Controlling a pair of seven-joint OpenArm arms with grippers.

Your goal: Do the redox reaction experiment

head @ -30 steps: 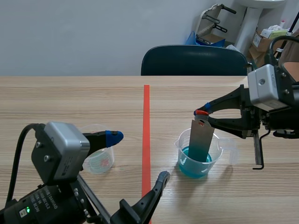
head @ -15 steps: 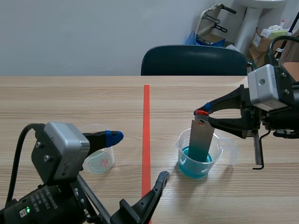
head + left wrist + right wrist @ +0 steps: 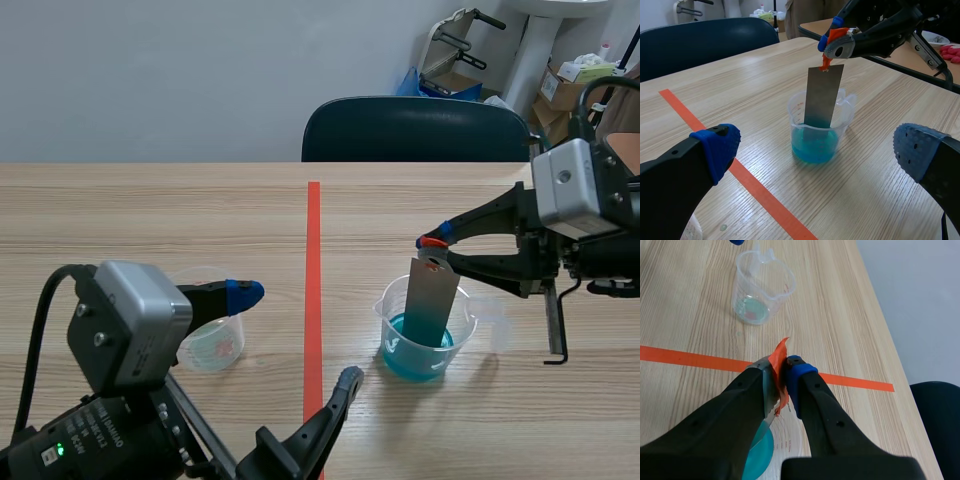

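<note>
I am finding the far half of the tabletop (image 3: 170,205) lying open from edge to edge. Toward the right edge, the blue-filled beaker (image 3: 428,348) and the metal strip (image 3: 432,300) standing in it are blocking passage, with the right fingers (image 3: 480,217) pinching the strip's top. Toward the left edge, the small beaker (image 3: 212,342) is sitting beside the left fingers (image 3: 243,293).

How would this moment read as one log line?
right tool: shut on metal strip | strip: lower end in cup of blue liquid | left tool: open

Background: dark blue chair (image 3: 415,130) behind wooden table (image 3: 150,205) at its far edge; cardboard boxes (image 3: 566,88) and folded metal-framed cart (image 3: 455,42) by wall.
</note>
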